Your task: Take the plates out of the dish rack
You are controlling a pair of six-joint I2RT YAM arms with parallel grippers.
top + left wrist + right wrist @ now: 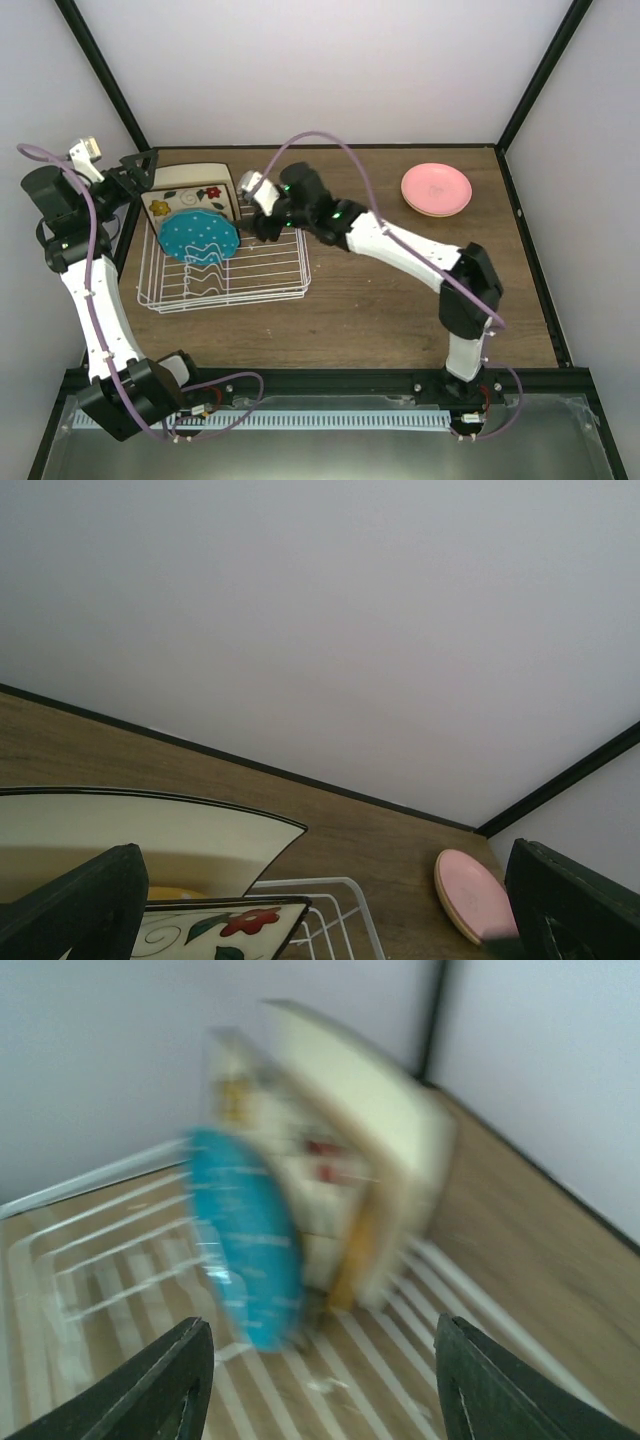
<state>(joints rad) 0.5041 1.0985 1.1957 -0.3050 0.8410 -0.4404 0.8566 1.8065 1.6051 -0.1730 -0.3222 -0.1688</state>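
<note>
**OBSCURED AND UNRESOLVED ITEMS**

Right wrist view: motion blur throughout. The round teal dotted plate (245,1250), the square cream flowered plate (300,1160) and the plain square cream plate (350,1090) read as smears, and the flower pattern is illegible. An orange strip (352,1245) shows between the two cream plates, its outline hidden.

Left wrist view: the flowered plate is cut by the bottom edge, the plain one by the left edge. The round pink plate (470,892) is partly covered by a finger (575,905) of the left gripper (325,848).

Top view: at the desk's far right corner, only the near rim of the round pale-orange plate (428,212) shows beneath the pink one.
</note>
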